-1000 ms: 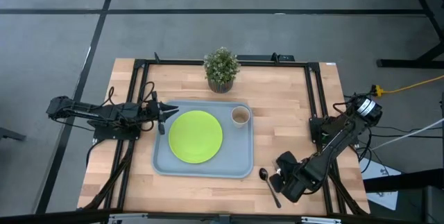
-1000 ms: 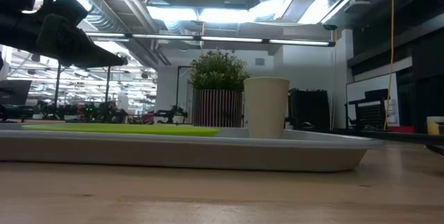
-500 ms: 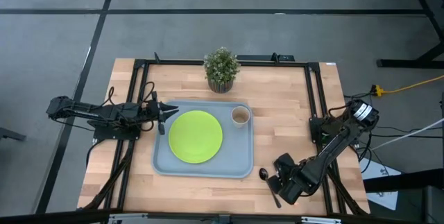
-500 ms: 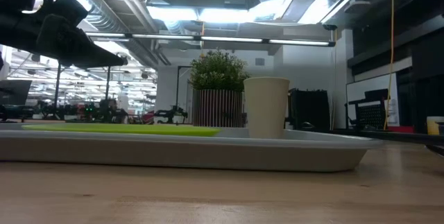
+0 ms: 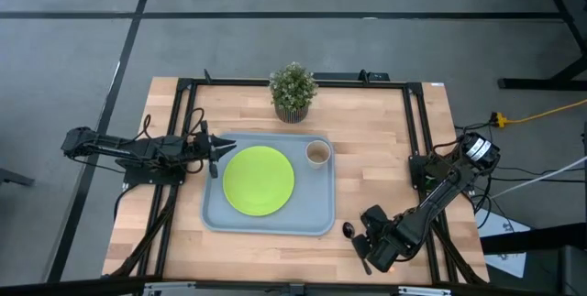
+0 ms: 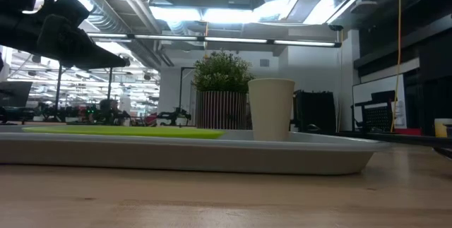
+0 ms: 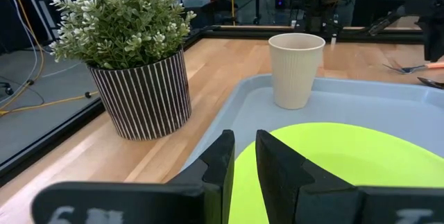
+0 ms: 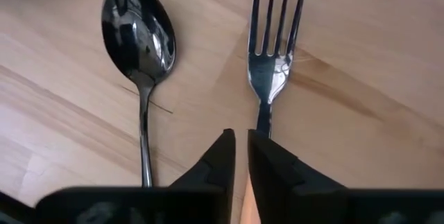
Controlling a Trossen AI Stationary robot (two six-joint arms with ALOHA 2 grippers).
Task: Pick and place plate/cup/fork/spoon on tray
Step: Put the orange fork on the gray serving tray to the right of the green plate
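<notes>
The lime-green plate [image 5: 259, 180] and the beige cup [image 5: 317, 153] sit on the grey-blue tray [image 5: 266, 225]; the cup stands upright in the tray's far right corner. The dark spoon [image 8: 139, 37] and the fork [image 8: 276, 37] lie side by side on the wood, just off the tray's near right corner. My right gripper [image 5: 371, 241] is over them, nearly shut above the fork, and hides the fork in the high view. My left gripper [image 5: 216, 155] is shut and empty at the tray's left rim. My right gripper has the fork's neck and orange handle [image 8: 244, 203] beneath its right finger, not held between the two fingers. The fingers come from above and point along the fork. The tines [image 8: 277, 16] lie flat on the table.
A potted plant [image 5: 293, 93] in a striped pot stands at the table's far edge behind the tray. The spoon's bowl [image 5: 348, 230] lies close to the tray's near right corner. Black rails [image 5: 417, 131] run along both table sides.
My right gripper has gone a little toward the table's left and near edges, over the spoon's handle and the fork. Nothing else has moved.
</notes>
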